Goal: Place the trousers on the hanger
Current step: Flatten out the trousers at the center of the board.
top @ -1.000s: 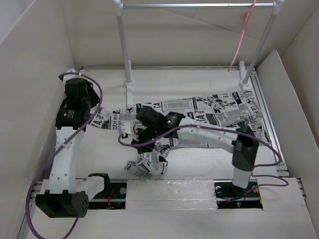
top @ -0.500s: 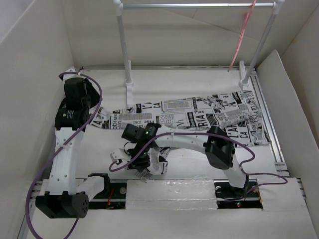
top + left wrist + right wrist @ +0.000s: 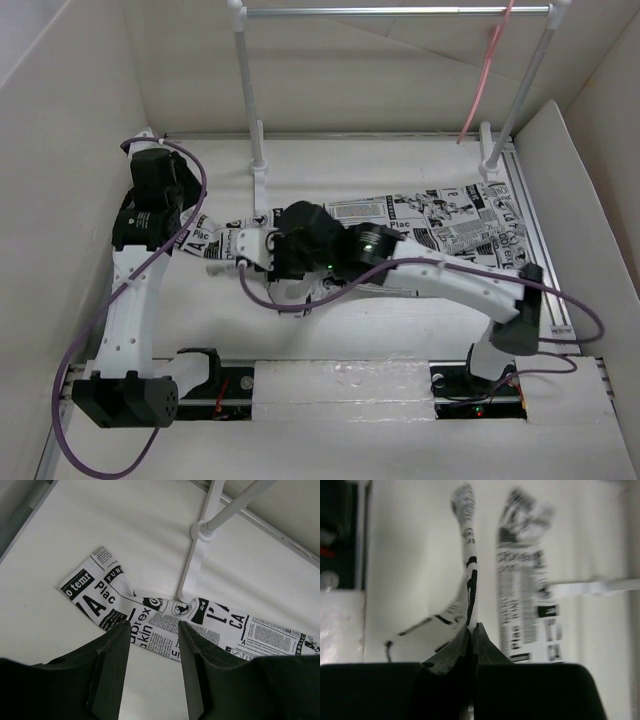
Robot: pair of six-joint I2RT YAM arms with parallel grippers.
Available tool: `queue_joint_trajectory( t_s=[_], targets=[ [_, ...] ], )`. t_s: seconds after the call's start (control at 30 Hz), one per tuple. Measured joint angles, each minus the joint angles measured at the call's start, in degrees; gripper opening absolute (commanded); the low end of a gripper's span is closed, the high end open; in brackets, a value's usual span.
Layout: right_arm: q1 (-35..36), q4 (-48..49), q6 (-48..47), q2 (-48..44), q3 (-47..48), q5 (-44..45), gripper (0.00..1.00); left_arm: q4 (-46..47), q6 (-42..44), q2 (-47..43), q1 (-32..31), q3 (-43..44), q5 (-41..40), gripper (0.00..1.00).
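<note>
The trousers (image 3: pixel 450 215) seem light, limp cloth that will sag, so a folded edge is best to grip. The right jaws pinch a fold; the left jaws stand half-open and empty.

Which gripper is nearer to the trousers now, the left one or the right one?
Right. The right gripper is shut on a fold of the trousers. The left gripper hovers open above one end of them, holding nothing.

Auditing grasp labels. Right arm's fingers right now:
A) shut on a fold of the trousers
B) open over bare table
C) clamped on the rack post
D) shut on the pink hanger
A: the right wrist view shows the right fingers closed tight on a raised fold of the trousers.
</note>
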Motion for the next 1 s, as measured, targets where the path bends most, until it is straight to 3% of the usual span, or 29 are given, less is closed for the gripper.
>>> queue_joint_trajectory(
  t_s=[0.1,0.23,0.27,0.3,0.33,0.37,0.4,0.43,0.5,0.67,0.77,0.8,0.83,0.93,1.0],
  targets=[
    [-0.2,5.9,2.1,-7.9,0.2,5.1,0.00,-0.2,-0.1,0.5,0.0,2.1,-1.0,0.40],
    [1.7,13.5,5.3,-10.7,-3.2,7.9,0.00,-0.4,-0.1,0.5,0.0,5.4,-4.8,0.40],
    [3.0,15.3,6.3,-10.0,-5.2,8.7,0.07,-0.4,-0.1,0.5,0.0,6.1,-6.0,0.40],
    [4.3,17.3,7.9,-8.8,-6.7,9.6,0.21,-0.5,-0.1,0.5,0.0,6.5,-7.2,0.40],
    [6.2,17.4,8.0,-6.1,-8.6,9.7,0.21,-0.5,-0.1,0.4,0.0,6.8,-8.3,0.40],
    [8.0,17.4,9.0,-2.9,-9.7,10.2,0.28,-0.5,-0.1,0.3,0.0,6.9,-9.5,0.41],
    [9.7,17.3,9.9,0.6,-10.5,10.4,0.43,-0.7,-0.1,0.3,0.0,6.9,-10.4,0.41],
    [11.4,17.2,10.7,3.9,-11.4,10.1,0.48,-0.8,-0.1,0.2,0.0,6.7,-11.2,0.43],
    [14.4,16.6,11.6,8.8,-14.0,8.8,0.57,-0.9,-0.2,-0.3,0.0,5.2,-12.5,0.45],
    [18.2,12.1,13.1,6.8,-19.3,4.3,0.61,-1.7,-0.8,-3.0,0.0,-2.7,-13.6,0.47],
    [17.1,11.3,13.0,-0.8,-20.1,3.4,0.47,-2.9,-1.3,-3.3,0.0,-6.0,-12.9,0.46],
    [16.2,11.8,13.0,-3.8,-20.3,3.3,0.21,-3.0,-1.5,-3.4,0.0,-7.1,-12.4,0.44],
    [15.1,12.6,12.6,-6.9,-20.8,3.1,0.02,-3.1,-1.7,-3.6,0.0,-8.1,-11.7,0.42],
    [9.7,13.2,12.8,-13.2,-21.8,2.3,0.00,-3.5,-1.9,-4.5,0.0,-10.7,-7.5,0.36],
    [5.5,13.2,12.7,-14.1,-22.1,2.4,0.00,-3.4,-2.0,-5.2,-1.0,-13.0,-4.2,0.24]
  ],
)
